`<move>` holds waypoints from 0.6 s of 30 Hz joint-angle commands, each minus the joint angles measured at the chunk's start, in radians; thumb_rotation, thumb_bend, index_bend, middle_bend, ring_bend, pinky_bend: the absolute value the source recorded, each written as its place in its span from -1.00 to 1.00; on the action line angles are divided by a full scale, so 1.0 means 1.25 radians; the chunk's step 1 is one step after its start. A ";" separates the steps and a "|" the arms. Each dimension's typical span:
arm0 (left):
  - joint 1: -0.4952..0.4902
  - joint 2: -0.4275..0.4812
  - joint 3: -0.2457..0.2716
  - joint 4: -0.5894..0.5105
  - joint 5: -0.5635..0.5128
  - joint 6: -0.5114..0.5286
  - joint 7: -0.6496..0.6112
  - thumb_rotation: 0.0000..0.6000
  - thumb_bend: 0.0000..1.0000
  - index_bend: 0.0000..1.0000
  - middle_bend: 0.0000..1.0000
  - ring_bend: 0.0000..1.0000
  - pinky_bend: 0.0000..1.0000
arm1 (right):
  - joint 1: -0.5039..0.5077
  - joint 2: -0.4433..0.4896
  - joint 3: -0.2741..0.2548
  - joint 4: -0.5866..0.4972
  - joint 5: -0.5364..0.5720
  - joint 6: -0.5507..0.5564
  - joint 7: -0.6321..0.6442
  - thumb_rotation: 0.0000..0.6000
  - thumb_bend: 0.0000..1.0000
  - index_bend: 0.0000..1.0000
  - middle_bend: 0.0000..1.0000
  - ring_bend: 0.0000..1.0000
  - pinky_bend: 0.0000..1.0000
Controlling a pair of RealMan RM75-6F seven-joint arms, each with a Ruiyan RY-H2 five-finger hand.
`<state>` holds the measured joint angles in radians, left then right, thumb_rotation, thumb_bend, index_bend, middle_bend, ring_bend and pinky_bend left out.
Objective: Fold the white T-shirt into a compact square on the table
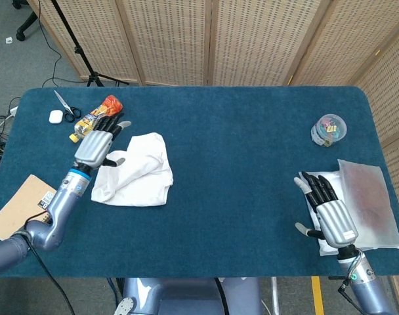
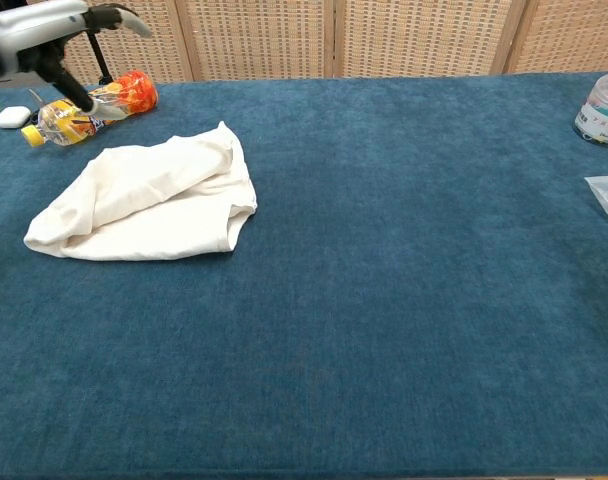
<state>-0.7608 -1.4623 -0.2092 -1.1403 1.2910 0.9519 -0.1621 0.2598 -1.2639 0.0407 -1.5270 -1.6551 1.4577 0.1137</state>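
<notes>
The white T-shirt (image 1: 137, 174) lies bunched in a rough folded heap on the left part of the blue table (image 1: 239, 164); the chest view shows the T-shirt (image 2: 149, 205) lying free, nothing touching it. My left hand (image 1: 96, 146) hovers just left of the heap, fingers spread, holding nothing; in the chest view the left hand (image 2: 54, 30) is at the top left corner, raised above the table. My right hand (image 1: 329, 210) rests open over a white sheet at the right front, far from the shirt.
An orange and yellow bottle (image 1: 94, 118) lies behind the left hand, with scissors (image 1: 65, 106) and a small white case (image 1: 55, 117) beyond. A notebook (image 1: 19, 207) sits at the left front edge. A clear round container (image 1: 329, 129) and a plastic sheet (image 1: 370, 203) occupy the right.
</notes>
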 commanded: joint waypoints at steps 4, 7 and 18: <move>0.054 -0.022 0.090 0.216 0.092 0.012 -0.165 1.00 -0.55 -0.41 -1.00 -1.00 -1.00 | 0.004 -0.010 -0.003 -0.002 -0.001 -0.011 -0.021 1.00 -1.00 -1.00 -1.00 -1.00 -1.00; 0.052 -0.057 0.101 0.272 0.110 0.014 -0.195 1.00 -0.52 -0.37 -1.00 -1.00 -1.00 | 0.005 -0.014 -0.005 -0.002 -0.001 -0.014 -0.027 1.00 -1.00 -1.00 -1.00 -1.00 -1.00; 0.042 -0.146 0.119 0.383 0.143 0.018 -0.242 1.00 -0.48 -0.33 -1.00 -1.00 -1.00 | 0.006 -0.019 -0.003 0.004 0.006 -0.021 -0.031 1.00 -1.00 -1.00 -1.00 -1.00 -1.00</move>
<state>-0.7065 -1.6387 -0.0626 -0.6666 1.4673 0.9773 -0.4604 0.2678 -1.2871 0.0370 -1.5226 -1.6471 1.4317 0.0744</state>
